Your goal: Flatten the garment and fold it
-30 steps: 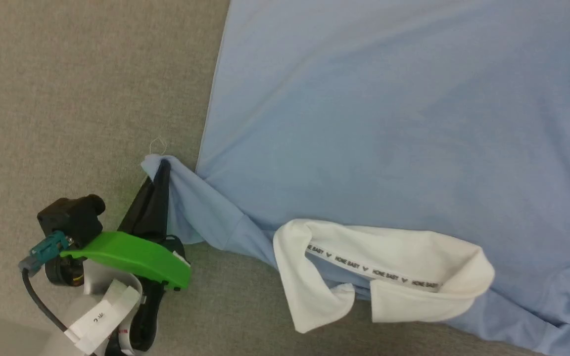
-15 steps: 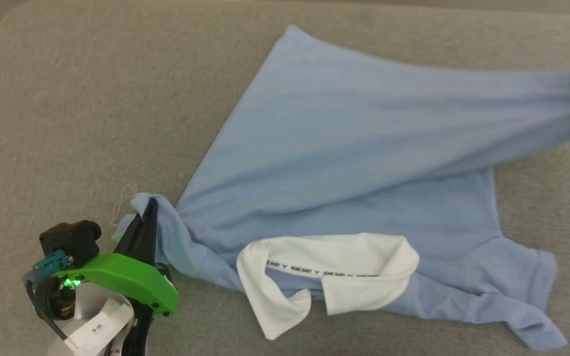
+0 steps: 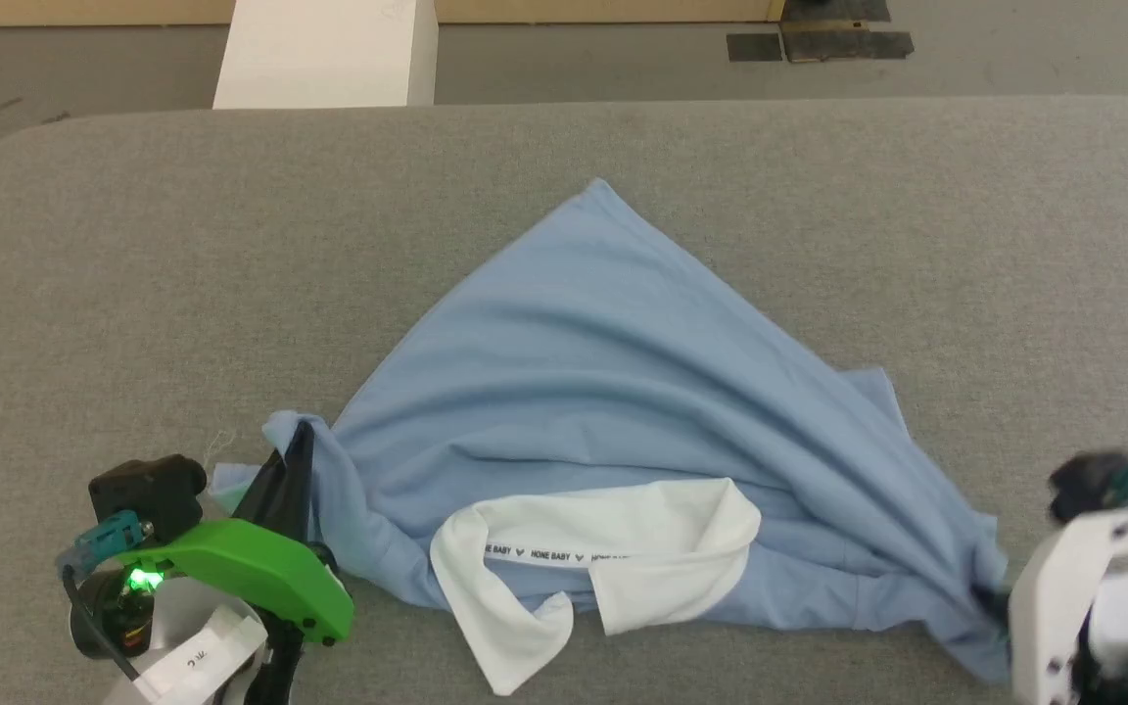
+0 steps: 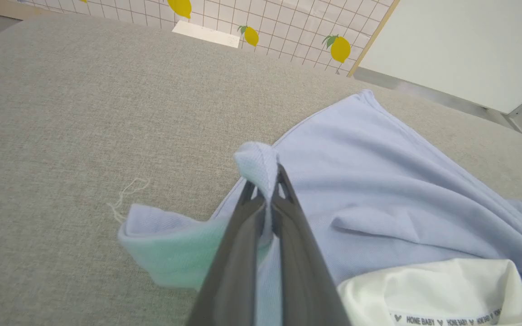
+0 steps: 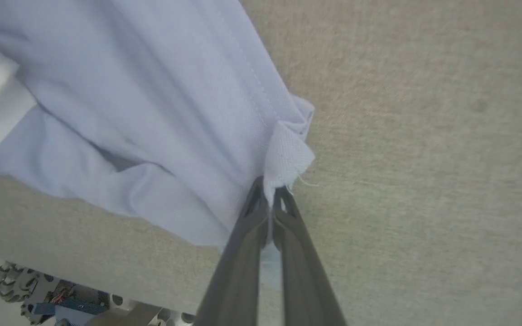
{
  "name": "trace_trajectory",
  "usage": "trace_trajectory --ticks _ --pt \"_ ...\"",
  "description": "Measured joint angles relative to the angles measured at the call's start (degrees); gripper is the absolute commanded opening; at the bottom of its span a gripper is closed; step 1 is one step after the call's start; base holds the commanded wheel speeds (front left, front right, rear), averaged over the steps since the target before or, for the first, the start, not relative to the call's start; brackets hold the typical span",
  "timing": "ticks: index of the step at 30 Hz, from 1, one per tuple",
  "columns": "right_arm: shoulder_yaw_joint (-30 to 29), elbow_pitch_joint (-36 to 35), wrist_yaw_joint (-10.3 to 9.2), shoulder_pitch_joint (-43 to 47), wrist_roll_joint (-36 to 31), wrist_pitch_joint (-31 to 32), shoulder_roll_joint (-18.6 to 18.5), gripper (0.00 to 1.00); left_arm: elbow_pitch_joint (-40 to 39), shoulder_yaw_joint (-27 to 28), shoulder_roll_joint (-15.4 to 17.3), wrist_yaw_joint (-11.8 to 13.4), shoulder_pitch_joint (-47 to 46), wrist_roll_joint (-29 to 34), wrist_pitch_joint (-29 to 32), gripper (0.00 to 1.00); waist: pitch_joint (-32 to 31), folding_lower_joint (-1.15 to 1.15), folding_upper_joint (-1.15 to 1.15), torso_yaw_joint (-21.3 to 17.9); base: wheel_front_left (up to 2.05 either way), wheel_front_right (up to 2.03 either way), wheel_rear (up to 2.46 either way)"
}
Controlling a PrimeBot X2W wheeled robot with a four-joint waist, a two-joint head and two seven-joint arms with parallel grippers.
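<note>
The garment (image 3: 603, 401), a light blue polo shirt with a white collar (image 3: 564, 548), lies crumpled in a rough triangle on the grey table, one corner pointing to the far side. My left gripper (image 3: 302, 436) sits at the shirt's near left corner, shut on a pinch of blue fabric (image 4: 258, 165). In the left wrist view that gripper (image 4: 264, 183) has cloth bunched between its tips. At the near right my right gripper (image 5: 270, 192) is shut on the garment's edge (image 5: 288, 154). In the head view its fingertips are dark at the cloth, left of its white wrist (image 3: 1063, 597).
The grey padded table (image 3: 133, 294) runs wide on all sides of the shirt. A white block (image 3: 329, 54) stands on the floor beyond the far edge. A loose thread (image 4: 127, 194) lies beside the left corner. The near table edge and the robot's base (image 5: 61, 294) appear under the right gripper.
The head camera has pulled back and up, so more of the table now shows. The raised right part of the shirt has come down toward the near right. The left gripper keeps its grip.
</note>
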Motion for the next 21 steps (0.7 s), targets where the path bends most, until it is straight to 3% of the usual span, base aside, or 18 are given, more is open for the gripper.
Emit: trace_trajectory --ticks 3,9,10,11,16,21 --pt "1.0 1.9 0.0 3.4 0.0 -1.3 2.8 0.0 0.3 0.0 0.0 0.0 0.3 -0.3 0.0 0.0 -0.4 0.0 0.0 0.3 0.0 0.0 0.0" --pt "1.7 3.5 0.0 4.2 0.0 -3.2 5.0 0.02 1.2 0.0 -0.2 0.0 1.0 -1.6 0.0 0.0 -1.0 0.0 0.0 0.5 0.0 0.0 0.0" --pt "1.6 3.5 0.0 4.1 0.1 -4.0 5.0 0.45 1.3 0.0 -0.2 0.0 1.1 -1.6 0.0 0.0 -1.0 0.0 0.0 0.4 0.0 0.0 0.0" --pt "1.4 3.4 0.0 4.1 0.2 -5.0 5.1 1.0 1.4 0.1 -0.2 0.0 1.2 -1.6 0.0 0.0 -1.1 0.0 0.0 0.3 0.0 0.0 0.0" --pt "-2.8 -0.1 0.0 2.0 1.6 -11.3 6.0 1.0 1.5 0.2 -0.1 0.0 1.5 -1.7 0.0 0.0 -1.8 0.0 0.0 0.0 0.0 0.0 0.0" --pt "-5.5 -5.4 0.0 -3.4 1.9 -21.9 5.8 1.0 1.3 0.3 0.0 0.3 1.5 -1.7 0.0 0.0 -2.0 0.0 0.0 -0.4 0.0 0.0 0.0"
